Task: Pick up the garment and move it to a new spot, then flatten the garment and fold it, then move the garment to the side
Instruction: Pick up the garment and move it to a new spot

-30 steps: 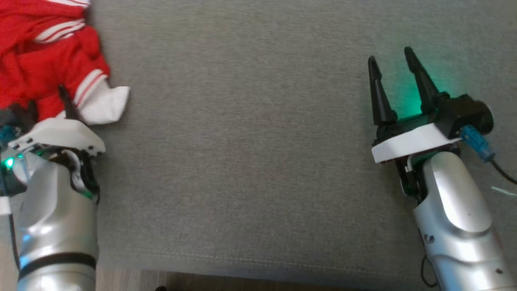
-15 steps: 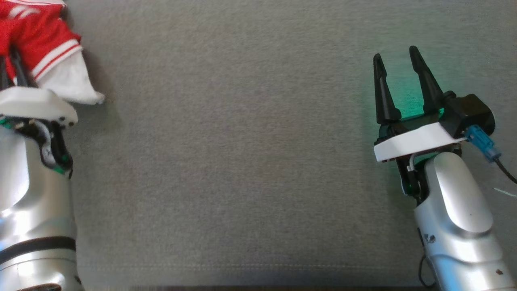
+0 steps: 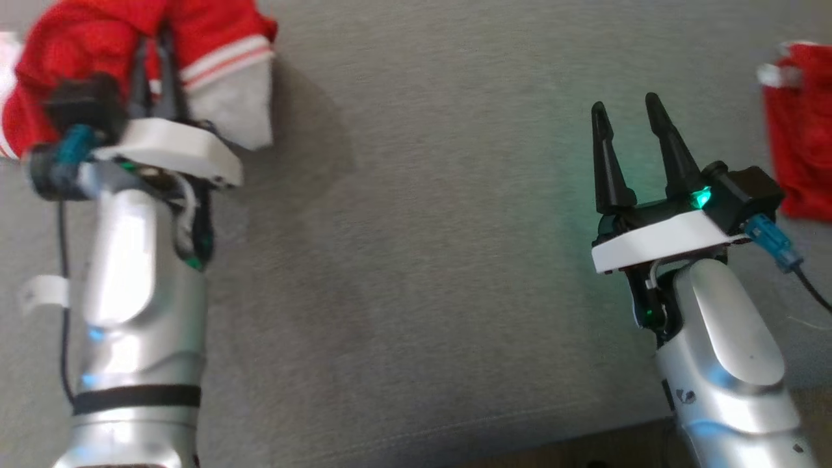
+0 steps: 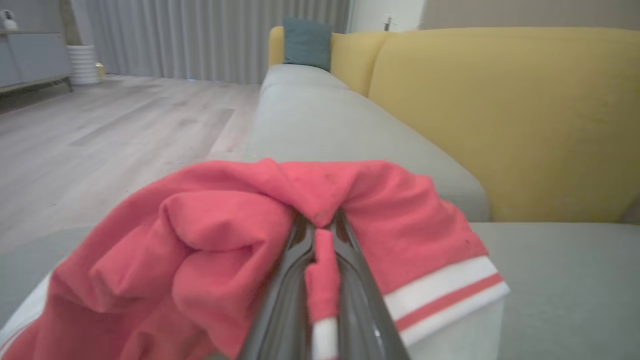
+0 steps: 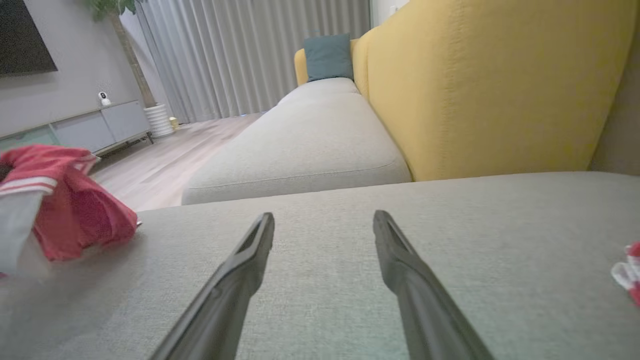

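2 left fingers (image 4: 281, 300), earlier spread, now pinch raised garment (image 4: 225, 225); right fingers (image 3: 608, 162) stay wide.

Red garment (image 3: 803, 169) lies on grey sofa cushion (image 3: 422, 260).

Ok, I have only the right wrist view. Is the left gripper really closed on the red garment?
Observer: Yes. In the left wrist view the left gripper is shut on a fold of the garment.
Operator: And the red thing at my right edge?
Observer: The head view shows a second red garment lying on the grey cushion, to the right of the right gripper and apart from it.
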